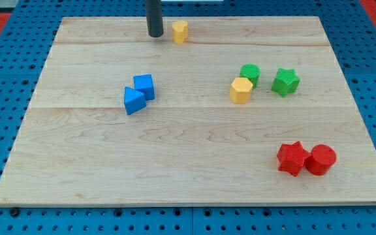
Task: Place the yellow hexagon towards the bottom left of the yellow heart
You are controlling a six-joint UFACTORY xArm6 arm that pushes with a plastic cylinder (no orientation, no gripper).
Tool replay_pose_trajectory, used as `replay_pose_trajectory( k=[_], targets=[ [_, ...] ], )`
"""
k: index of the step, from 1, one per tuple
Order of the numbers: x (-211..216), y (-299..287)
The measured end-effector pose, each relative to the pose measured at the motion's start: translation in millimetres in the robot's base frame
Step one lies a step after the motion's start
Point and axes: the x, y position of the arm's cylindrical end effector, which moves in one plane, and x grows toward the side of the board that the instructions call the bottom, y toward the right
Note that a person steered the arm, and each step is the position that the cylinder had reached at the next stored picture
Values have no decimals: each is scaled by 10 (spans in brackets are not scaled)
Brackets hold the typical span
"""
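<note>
no jaws here: my tip (155, 34), the dark rod's lower end, stands upright near the view's top, just left of the small yellow heart block (179, 31). one yellow hexagon block (240, 90) touches one green cylinder (250, 74); one green star (285, 81) sits beside them. two blue blocks (139, 94) and two red blocks (307, 158) sit apart on the wooden board (77, 163).

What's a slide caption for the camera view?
Rod tip beside small yellow heart at wooden board top; yellow hexagon touches green cylinder.
</note>
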Motion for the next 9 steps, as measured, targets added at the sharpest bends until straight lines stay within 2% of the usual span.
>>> replay_pose_trajectory(
  k=[2, 6, 8, 9],
  targets=[
    [-106, -170],
    [-106, -60],
    [317, 73],
    [726, 156]
  ],
)
